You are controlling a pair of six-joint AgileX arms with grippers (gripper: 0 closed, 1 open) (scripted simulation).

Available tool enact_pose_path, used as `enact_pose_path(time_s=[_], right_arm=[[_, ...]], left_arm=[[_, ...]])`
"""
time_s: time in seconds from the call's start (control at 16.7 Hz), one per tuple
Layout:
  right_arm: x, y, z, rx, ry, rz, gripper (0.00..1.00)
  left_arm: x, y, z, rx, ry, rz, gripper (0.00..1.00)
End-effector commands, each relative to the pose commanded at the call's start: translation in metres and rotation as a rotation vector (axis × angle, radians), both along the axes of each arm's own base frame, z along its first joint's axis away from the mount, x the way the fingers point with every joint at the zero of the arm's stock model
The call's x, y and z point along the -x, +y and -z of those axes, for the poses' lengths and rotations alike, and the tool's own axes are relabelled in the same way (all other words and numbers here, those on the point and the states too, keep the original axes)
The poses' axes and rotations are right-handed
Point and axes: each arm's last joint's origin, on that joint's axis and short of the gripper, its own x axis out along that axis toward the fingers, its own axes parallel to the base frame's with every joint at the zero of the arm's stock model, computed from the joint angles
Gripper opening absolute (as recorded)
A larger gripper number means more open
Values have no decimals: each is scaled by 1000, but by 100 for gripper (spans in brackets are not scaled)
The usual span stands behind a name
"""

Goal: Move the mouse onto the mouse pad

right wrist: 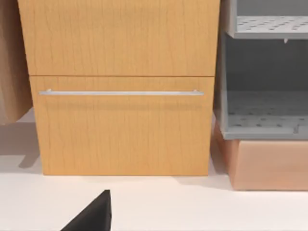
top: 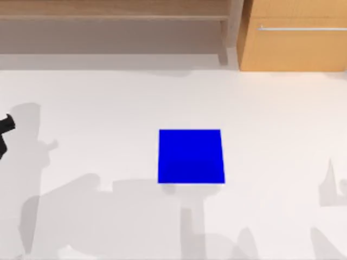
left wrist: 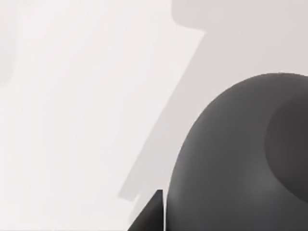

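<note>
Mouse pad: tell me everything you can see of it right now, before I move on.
The mouse pad is a flat, thin, solid bright-blue square with no markings, lying flush on the white table near the middle of the top view. Its edges run roughly square to the table. Nothing rests on it and nothing touches it; grey shadows fall just below its near edge. It looks smooth and matte.

We've got a solid bright-blue mouse pad (top: 191, 156), no markings at all, sitting on a plain white table (top: 108, 108) with soft grey shadows across it. The mouse (left wrist: 231, 163) up close is a smooth dark grey. At the table's far edge there's a honey-coloured woodgrain cabinet (right wrist: 120, 86) with a thin silver handle (right wrist: 120, 93), next to a grey perforated shelf (right wrist: 264, 106).
</note>
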Motion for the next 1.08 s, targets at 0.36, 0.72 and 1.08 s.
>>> enact_pose_path(time_s=[0.36,0.72,1.08], right_arm=[[0,0,0,0,0,0,100],[0,0,0,0,0,0,100],[0,0,0,0,0,0,100]], left_arm=[[-3,-4,-2,4,7,70,0],[-25,-35,-21,26,27,582,0],[-55,-97,-33,84,76,1498,0]])
